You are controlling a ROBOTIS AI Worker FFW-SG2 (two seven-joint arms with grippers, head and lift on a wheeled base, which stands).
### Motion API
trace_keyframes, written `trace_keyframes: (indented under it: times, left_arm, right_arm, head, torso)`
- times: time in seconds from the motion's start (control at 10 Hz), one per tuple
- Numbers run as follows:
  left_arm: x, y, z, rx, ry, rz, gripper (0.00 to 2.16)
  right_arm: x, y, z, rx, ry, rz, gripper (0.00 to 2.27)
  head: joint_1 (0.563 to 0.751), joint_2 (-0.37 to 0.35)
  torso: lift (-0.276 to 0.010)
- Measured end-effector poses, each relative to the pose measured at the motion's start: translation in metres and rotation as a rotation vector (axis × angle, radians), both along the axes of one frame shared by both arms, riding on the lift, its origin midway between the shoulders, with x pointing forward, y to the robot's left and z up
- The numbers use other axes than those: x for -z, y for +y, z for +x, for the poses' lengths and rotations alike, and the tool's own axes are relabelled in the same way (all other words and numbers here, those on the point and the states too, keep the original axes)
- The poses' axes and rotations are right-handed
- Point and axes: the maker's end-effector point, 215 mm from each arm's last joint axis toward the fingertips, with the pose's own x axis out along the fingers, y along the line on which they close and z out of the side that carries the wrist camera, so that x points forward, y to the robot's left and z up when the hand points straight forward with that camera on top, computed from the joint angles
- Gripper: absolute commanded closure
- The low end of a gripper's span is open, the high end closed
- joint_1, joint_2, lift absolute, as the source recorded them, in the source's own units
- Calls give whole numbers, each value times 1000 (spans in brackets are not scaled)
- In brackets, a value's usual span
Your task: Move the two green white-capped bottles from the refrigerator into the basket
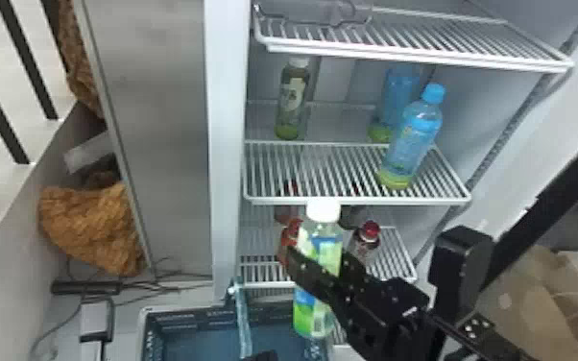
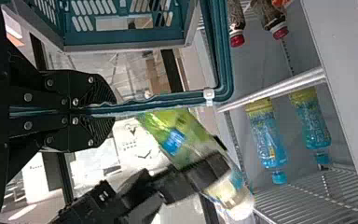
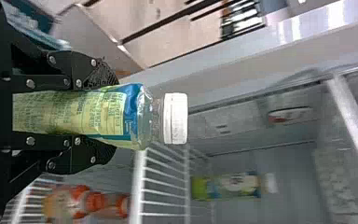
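Bottle stood nearly upright, clamped in my right hand, with the basket below and to its left, handle pinched in my left hand, so I reckoned on a leftward shift before lowering.

The basket is cut off by the head view's near edge. The green bottle is partly covered by the right gripper, a red bottle partly hidden behind it, the far blue bottle overlapped by the near blue bottle.
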Motion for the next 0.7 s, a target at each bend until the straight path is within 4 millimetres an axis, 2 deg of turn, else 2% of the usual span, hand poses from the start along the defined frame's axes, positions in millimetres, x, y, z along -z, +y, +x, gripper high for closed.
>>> trace_keyframes:
  times: [0.3,0.7]
  left_arm:
    - [0,0,0,3,-1,1,1177]
    - [0,-2,-1,9,-1,3,1179]
  right_arm:
    - [33,-8,-21,-6,144,-51,892]
    - [75,-9,-34,-34,273,-50,892]
  head:
    - [695,-214]
    - [695,-225]
  torso:
    - [-4]
    - [-4]
